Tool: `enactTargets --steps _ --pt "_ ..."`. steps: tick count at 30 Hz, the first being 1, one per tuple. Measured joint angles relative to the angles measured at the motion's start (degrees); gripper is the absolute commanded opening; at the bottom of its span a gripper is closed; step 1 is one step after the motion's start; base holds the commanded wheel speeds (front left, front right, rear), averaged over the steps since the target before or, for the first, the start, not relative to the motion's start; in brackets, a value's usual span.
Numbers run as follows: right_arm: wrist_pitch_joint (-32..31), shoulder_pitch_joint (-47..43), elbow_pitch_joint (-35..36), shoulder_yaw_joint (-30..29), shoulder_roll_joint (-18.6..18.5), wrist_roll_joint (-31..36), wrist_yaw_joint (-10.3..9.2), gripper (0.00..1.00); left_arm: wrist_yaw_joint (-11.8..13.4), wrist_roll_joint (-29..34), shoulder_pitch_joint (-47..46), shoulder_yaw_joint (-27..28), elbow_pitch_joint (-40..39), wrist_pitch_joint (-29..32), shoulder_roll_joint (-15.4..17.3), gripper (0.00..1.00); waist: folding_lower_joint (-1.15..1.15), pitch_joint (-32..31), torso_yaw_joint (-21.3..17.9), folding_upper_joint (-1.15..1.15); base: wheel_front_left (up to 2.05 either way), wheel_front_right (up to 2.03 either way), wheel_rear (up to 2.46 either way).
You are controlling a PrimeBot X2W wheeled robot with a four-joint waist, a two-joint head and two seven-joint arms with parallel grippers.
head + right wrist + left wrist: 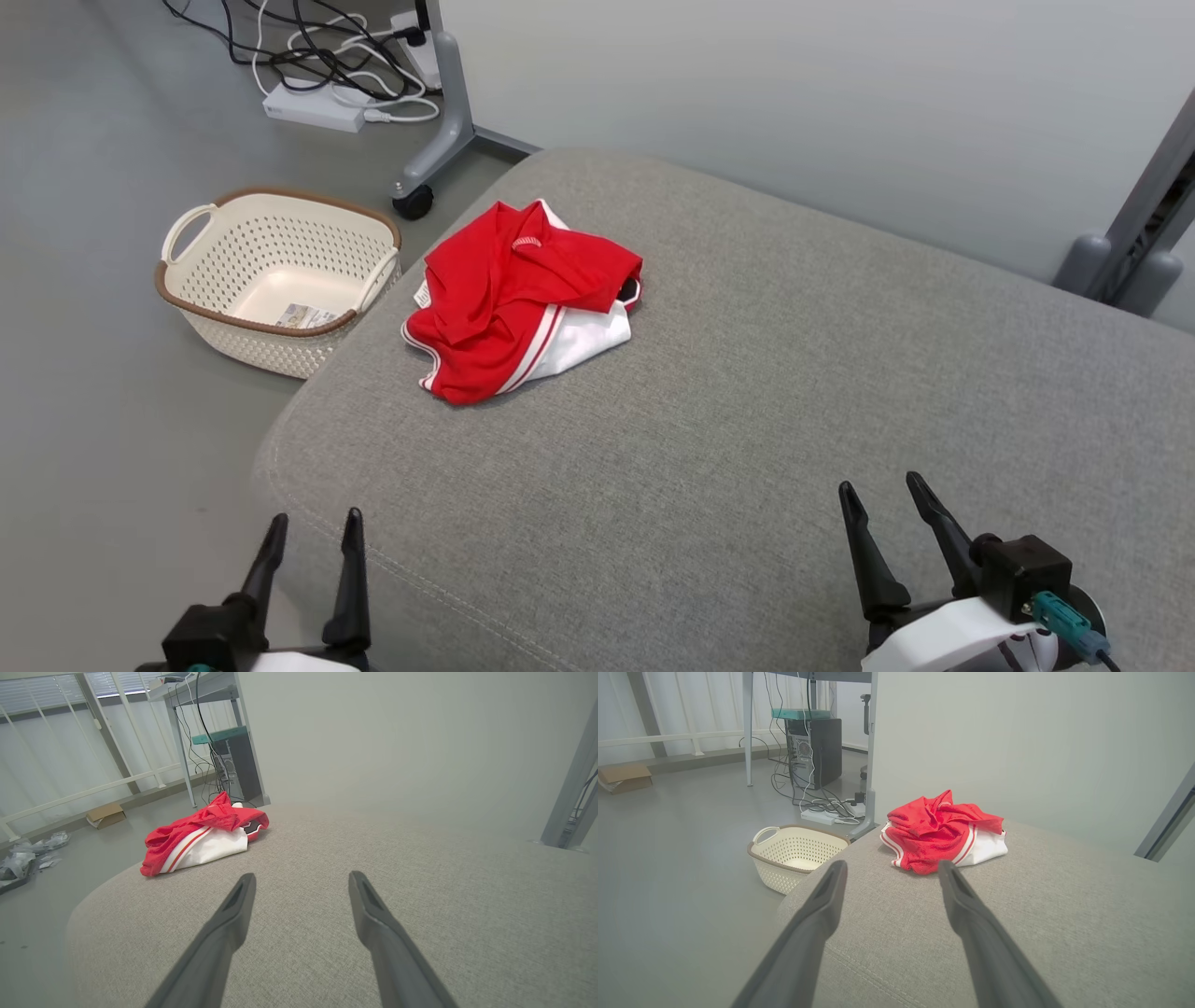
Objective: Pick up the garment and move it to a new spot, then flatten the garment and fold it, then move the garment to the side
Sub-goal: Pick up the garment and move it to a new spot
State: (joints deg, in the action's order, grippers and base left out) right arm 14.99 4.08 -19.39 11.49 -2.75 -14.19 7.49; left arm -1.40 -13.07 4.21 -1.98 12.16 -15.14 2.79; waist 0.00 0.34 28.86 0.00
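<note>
Zero steps done, by the look of it: the garment [509, 299] (red w/ white trim) lies crumpled near the far left corner of the grey cushion [747, 392], not lifted, flattened or folded. Left gripper [316, 515] & right gripper [878, 481] hang at the near edge, well apart from it, fingers spread, nothing between them. All three stages left. Cushion is woven fabric. Basket [252, 350] on the floor [93, 448] beside that corner; cables [317, 56] behind, pale wall [794, 93] beyond.
</note>
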Motion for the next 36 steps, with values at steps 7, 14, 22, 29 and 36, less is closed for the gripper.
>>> enactTargets --steps 7,14,22,29,36 --pt "0.0 1.2 1.4 0.0 -1.0 1.8 0.0 1.0 -1.8 -0.1 -5.0 4.7 0.1 0.0 0.0 1.0 0.0 4.1 -1.9 0.0 0.0 0.0 0.0" --pt "0.0 4.6 2.3 0.5 -2.9 2.8 0.0 1.0 -4.6 0.0 -14.2 8.7 6.9 0.0 4.0 1.0 0.0 10.0 -4.9 0.0 0.0 0.0 0.0" --pt "0.0 7.3 3.4 1.4 -3.8 3.2 0.0 1.0 -5.7 -3.1 -29.8 7.7 17.1 4.7 12.5 1.0 0.0 15.8 -9.9 0.0 0.0 0.0 0.0" --pt "0.0 9.3 4.0 2.1 -4.3 3.3 0.0 1.0 -6.0 -9.2 -41.6 0.4 24.7 15.0 17.0 1.0 0.0 19.8 -13.7 0.0 0.0 0.0 0.0" --pt "0.0 10.5 4.4 2.4 -4.2 3.3 0.0 1.0 -6.1 -17.2 -48.9 -4.6 32.8 25.2 19.4 1.0 0.0 22.6 -16.3 0.0 0.0 0.0 0.0"
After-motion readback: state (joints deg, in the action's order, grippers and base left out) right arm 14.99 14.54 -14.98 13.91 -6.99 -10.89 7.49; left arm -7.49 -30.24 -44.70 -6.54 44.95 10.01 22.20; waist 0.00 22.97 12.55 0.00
